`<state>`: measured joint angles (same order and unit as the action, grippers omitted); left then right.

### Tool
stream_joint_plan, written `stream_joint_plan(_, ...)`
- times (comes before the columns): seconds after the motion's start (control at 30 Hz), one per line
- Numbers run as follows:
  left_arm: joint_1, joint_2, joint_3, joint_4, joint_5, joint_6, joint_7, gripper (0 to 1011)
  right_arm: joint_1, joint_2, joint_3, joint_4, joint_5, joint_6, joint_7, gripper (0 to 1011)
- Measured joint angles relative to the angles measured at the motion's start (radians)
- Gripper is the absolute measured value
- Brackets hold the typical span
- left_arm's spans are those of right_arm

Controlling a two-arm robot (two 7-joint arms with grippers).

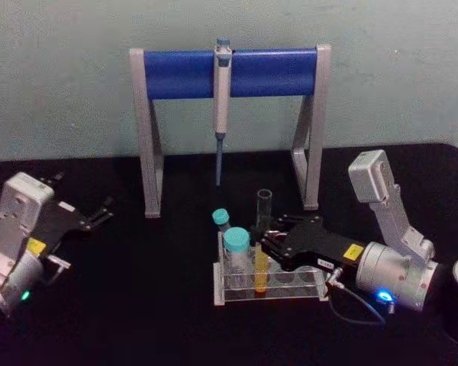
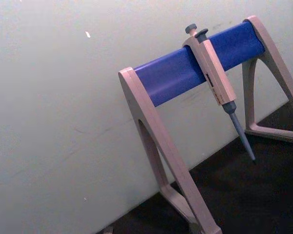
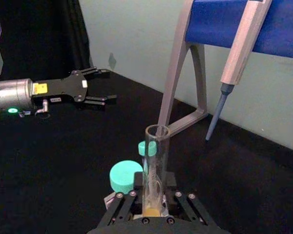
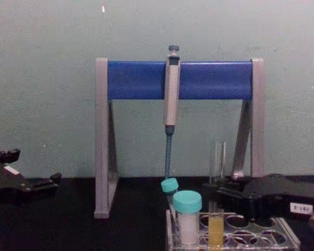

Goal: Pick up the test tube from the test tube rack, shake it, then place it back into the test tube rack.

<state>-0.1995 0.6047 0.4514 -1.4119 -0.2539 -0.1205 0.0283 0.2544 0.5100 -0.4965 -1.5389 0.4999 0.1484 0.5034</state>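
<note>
Head view: the test tube (image 1: 262, 240) stands upright in the test tube rack (image 1: 269, 288) near the front of the black worktop (image 1: 137, 305), yellow liquid in its lower part. The right pincer (image 1: 264, 239) reaches in from the right, level with the tube's middle, 1 finger on each side of the glass. The left pincer (image 1: 105, 210) sits parked far left, well apart from the rack, so the right arm is plainly the nearer one.

Left wrist view: just the pipette (image 2: 216, 80) hanging on its stand (image 2: 185, 73).

Right wrist view: the tube rises straight up between the right pincer's fingers (image 3: 118, 209), its long axis vertical and square to the reach. Fingers look closed in on the glass, though contact itself can't be confirmed. The left pincer shows farther off, fingers wide apart, holding nothing.

Chest view: the tube sticks up well above the rack, right pincer level with its middle, beside a teal-capped vial (image 4: 187, 217). The right pincer likely needs to open next and let go of the tube.
</note>
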Motion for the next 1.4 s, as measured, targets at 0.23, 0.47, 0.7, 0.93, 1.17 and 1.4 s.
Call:
stream_joint_plan(0.23, 0.0, 0.0, 0.0, 0.0, 0.0, 0.0, 0.0, 1001, -0.001, 0.0, 0.001, 0.0, 0.0, 0.001, 0.0, 457)
stream_joint_plan(0.47, 0.0, 0.0, 0.0, 0.0, 0.0, 0.0, 0.0, 1001, -0.001, 0.0, 0.001, -0.001, 0.0, 0.001, 0.0, 680)
stream_joint_plan(0.7, 0.0, 0.0, 0.0, 0.0, 0.0, 0.0, 0.0, 1001, -0.001, 0.0, 0.001, -0.001, 0.001, 0.001, 0.0, 905)
stream_joint_plan(0.93, 0.0, 0.0, 0.0, 0.0, 0.0, 0.0, 0.0, 1001, -0.001, 0.0, 0.001, -0.001, 0.001, 0.0, 0.0, 1000)
stream_joint_plan(1.17, 0.0, 0.0, 0.0, 0.0, 0.0, 0.0, 0.0, 1001, -0.005, 0.0, 0.007, -0.007, 0.007, -0.008, 0.001, 1000)
stream_joint_plan(1.4, 0.0, 0.0, 0.0, 0.0, 0.0, 0.0, 0.0, 1001, -0.011, 0.011, 0.03, -0.055, 0.009, -0.046, 0.001, 1000)
